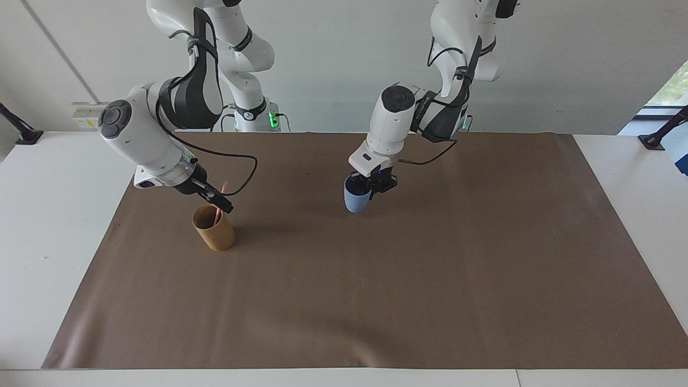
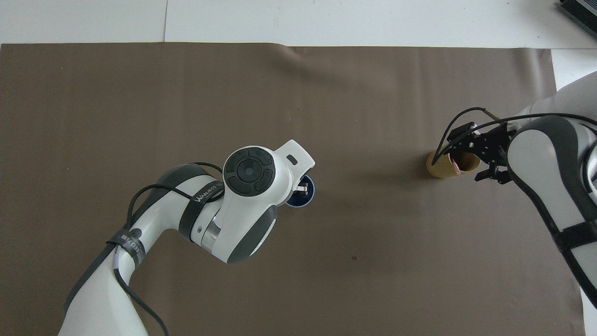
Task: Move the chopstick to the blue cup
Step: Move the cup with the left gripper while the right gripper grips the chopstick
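Clearly the weak spot is the pick-up at the tan cup (image 1: 215, 235), left of centre in the facing view. The chopstick (image 1: 217, 214) stands leaning inside that cup, its pink top poking out beside the right arm (image 1: 145, 143), whose jaws are spread wide and sit at the stick just above the rim. Whether the stick lies squarely between them I cannot tell. If they close off-centre, one finger would likely shove the stick sideways, and the stick, levering against the rim, could tip the light cup over on the surface (image 1: 376, 301). A thin, smooth stick pinched near its top may also pivot or slip as it is drawn out.

Near the middle of the facing view, the left arm (image 1: 390, 115) has its jaws clenched on the rim of the blue cup (image 1: 356, 202), one finger inside the mouth and one outside, and the cup appears to hang just clear of the surface. A rim pinch like that gives little hold against swinging, so a quick move might tilt the cup or let it drop.

In the overhead view a black cable (image 2: 451, 145) loops over the tan cup at centre right; it could snag the stick on the way up.
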`<state>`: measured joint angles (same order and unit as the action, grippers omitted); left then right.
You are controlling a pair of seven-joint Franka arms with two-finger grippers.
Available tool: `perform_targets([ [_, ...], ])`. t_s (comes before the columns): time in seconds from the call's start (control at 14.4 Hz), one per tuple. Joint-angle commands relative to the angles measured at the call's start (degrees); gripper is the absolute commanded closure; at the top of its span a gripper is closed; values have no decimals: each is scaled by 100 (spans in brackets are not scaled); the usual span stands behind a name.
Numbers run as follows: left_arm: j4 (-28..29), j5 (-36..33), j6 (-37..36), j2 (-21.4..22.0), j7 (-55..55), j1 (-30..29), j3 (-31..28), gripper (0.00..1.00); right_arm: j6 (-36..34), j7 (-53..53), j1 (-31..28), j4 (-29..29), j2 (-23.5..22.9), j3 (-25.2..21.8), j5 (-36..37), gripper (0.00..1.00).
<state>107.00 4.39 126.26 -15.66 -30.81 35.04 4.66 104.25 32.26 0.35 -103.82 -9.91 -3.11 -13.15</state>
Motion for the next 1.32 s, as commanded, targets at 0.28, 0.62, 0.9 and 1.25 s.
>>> perform_targets([
  [0.28,-39,-105,91,-236,-118,318,-97,100,-115,9,9,-182,200,48,-267,44],
  [0.62,-47,-105,100,-245,-136,292,-97,57,-229,-325,-44,-130,191,39,-276,74],
  [0.9,-56,-105,-14,-140,-118,240,-106,0,-247,-334,-53,-86,165,39,-267,86],
  [1.25,-39,-105,-821,509,-48,-14,-159,0,-361,-343,-97,90,103,48,-267,98],
])
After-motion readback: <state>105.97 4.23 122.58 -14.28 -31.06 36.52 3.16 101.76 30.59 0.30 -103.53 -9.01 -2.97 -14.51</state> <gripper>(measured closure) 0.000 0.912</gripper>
